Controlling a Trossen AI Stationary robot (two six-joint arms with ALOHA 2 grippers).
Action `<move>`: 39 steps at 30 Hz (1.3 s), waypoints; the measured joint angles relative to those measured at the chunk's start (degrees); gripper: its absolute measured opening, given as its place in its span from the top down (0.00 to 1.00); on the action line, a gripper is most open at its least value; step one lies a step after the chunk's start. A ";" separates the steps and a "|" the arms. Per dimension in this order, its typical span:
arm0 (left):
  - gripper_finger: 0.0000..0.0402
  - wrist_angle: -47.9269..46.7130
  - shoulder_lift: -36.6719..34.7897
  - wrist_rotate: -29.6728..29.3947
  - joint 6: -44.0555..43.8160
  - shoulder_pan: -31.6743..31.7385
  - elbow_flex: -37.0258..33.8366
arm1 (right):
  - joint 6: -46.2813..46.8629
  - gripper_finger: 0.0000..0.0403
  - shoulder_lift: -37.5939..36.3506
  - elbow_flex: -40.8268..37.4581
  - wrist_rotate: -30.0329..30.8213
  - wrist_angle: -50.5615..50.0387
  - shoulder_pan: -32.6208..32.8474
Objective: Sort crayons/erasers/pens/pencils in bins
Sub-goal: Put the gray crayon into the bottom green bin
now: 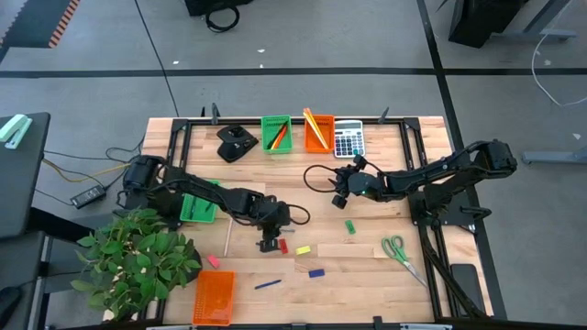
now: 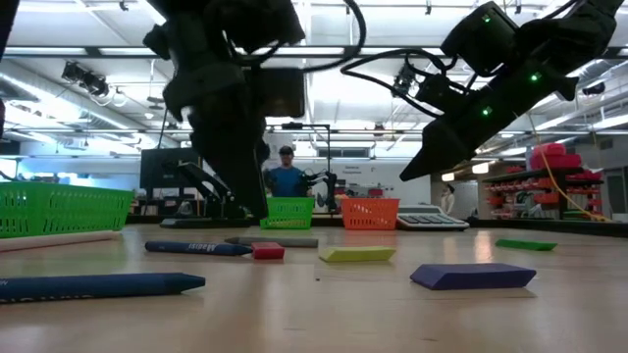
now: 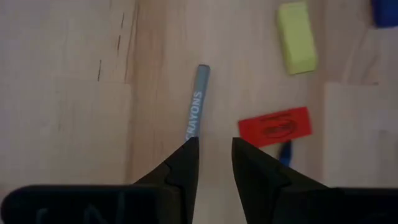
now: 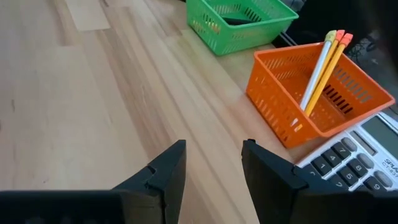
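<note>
Crayons: a grey one point(image 3: 196, 106) is lying flat on the table point(image 1: 367, 266), its near end sitting right between the tips of the left gripper point(image 3: 214, 144). Left fingers are standing parted, straddling that end, nothing clamped yet as far as I'm seeing. A red eraser point(image 3: 275, 126) is lying just beside the gripper, a yellow eraser point(image 3: 296, 37) a bit past it. From overhead the left gripper point(image 1: 269, 241) is hanging low over the middle of the table, next to the red eraser point(image 1: 282, 246).

Right gripper point(image 4: 213, 163) is hovering above bare table short of the back bins, fingers apart and holding nothing. Ahead of it an orange bin point(image 4: 292, 99) is holding two yellow pencils point(image 4: 320, 68) leaning upright, touching a grey calculator point(image 4: 354, 162). A green bin point(image 4: 239, 25) is sitting just beside the orange one.

Overhead, more loose items are lying scattered: a green eraser point(image 1: 349, 225), a blue eraser point(image 1: 316, 272), a pink eraser point(image 1: 213, 261), a blue crayon point(image 1: 268, 284), a pale pencil point(image 1: 227, 236). Another green bin point(image 1: 197, 207) is sitting under the left arm, another orange bin point(image 1: 214, 298) at the front edge. Green-handled scissors point(image 1: 400, 252) are lying on the right side.
</note>
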 joint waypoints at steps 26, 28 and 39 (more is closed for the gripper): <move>0.82 -3.00 4.56 -1.69 7.40 2.17 0.22 | 1.31 0.60 -0.02 0.00 -0.21 -1.33 -0.01; 0.84 -3.00 4.58 -2.11 8.38 2.15 0.20 | 1.40 0.60 -0.02 0.00 -0.22 -1.33 0.01; 0.95 -7.20 2.79 -2.79 8.02 2.15 -0.04 | 1.95 0.60 -0.02 0.00 -0.22 -1.72 0.01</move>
